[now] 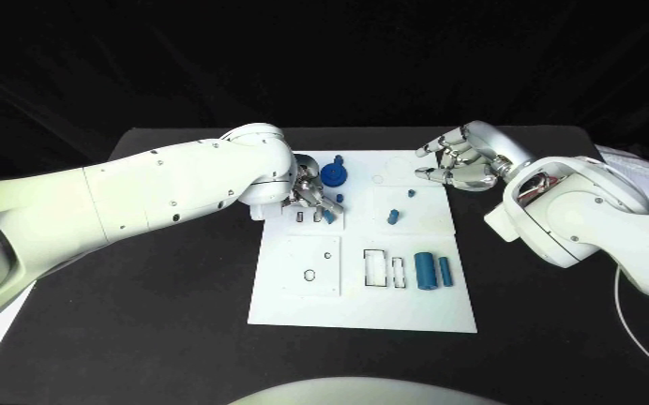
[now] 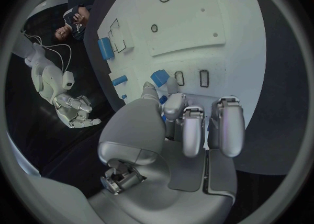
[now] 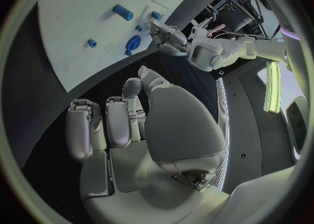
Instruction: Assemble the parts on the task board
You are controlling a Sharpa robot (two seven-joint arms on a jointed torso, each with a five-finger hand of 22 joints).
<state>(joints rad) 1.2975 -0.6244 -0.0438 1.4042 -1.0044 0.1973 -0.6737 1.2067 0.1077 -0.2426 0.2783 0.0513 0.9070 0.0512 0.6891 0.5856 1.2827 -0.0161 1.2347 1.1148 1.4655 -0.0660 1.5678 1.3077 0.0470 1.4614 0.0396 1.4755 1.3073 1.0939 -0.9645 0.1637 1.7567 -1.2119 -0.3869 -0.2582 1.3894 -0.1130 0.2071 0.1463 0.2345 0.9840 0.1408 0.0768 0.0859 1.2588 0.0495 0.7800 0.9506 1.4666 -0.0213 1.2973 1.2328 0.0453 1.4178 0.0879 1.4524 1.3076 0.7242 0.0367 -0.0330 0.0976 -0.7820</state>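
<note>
The black table spreads beneath everything, backed from 9 through 12 to 3 o'clock by a black curtain. A thin white cable trails across the table at about 4 o'clock.

The white task board lies flat on the counter. A blue cylinder and a slimmer blue bar lie side by side near its right edge; a round blue part sits at its far edge, and a small blue block sits just below the left hand's fingertips.
</note>
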